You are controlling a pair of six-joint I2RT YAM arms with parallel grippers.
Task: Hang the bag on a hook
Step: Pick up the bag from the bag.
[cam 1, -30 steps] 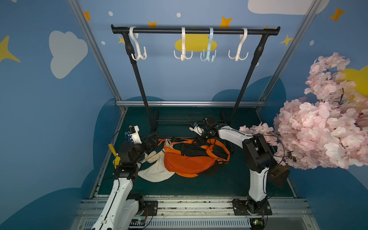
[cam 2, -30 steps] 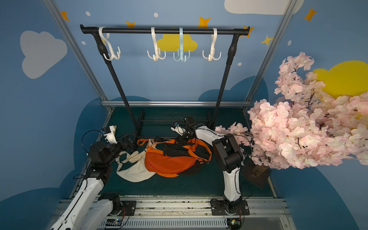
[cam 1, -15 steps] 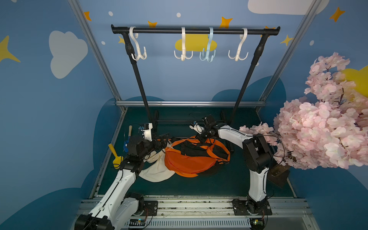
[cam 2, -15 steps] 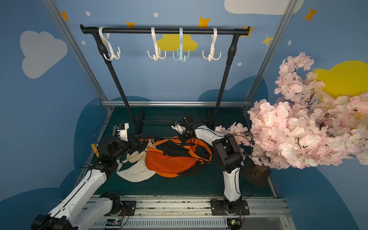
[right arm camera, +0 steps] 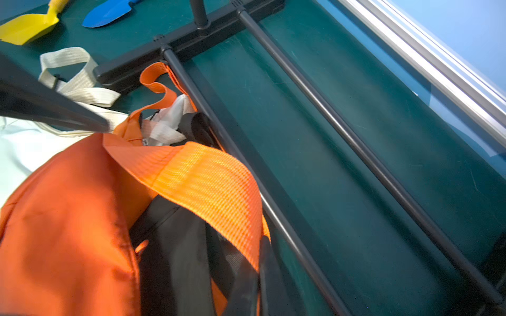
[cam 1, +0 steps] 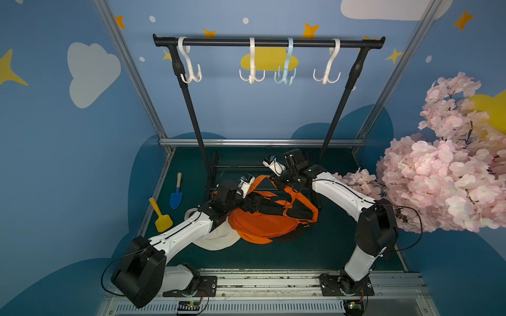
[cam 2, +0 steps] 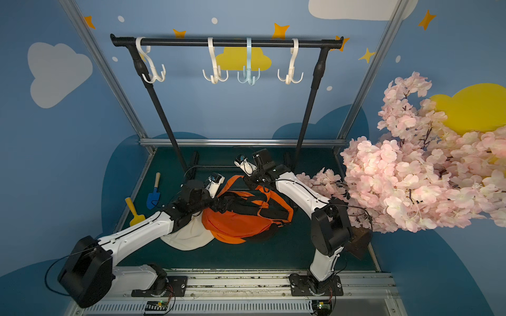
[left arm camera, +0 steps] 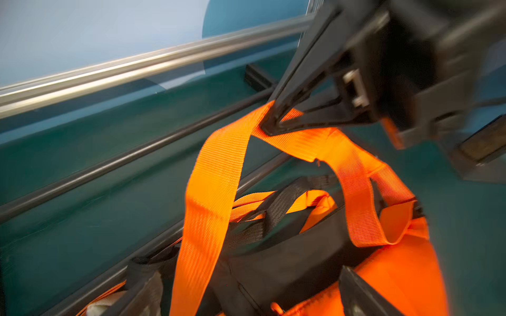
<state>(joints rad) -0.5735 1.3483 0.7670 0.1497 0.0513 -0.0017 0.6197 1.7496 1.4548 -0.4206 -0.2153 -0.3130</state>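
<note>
**Bag on desk, strap pinched by right jaws**

Left jaws are held wide apart over the orange bag (cam 1: pixel 262 224), with nothing gripped. The bag is laid on the green desk (cam 1: pixel 273 254) beneath the rack (cam 1: pixel 268 43). Its orange strap (left arm camera: pixel 213 191) is clamped in the right jaws.

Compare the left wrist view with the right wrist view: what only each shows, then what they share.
Left wrist only: much of the right gripper, shut on the orange strap. Right wrist only: the yellow scoop and the blue trowel. Shared: the orange bag, that strap, the rack's base bars and the green table.
</note>
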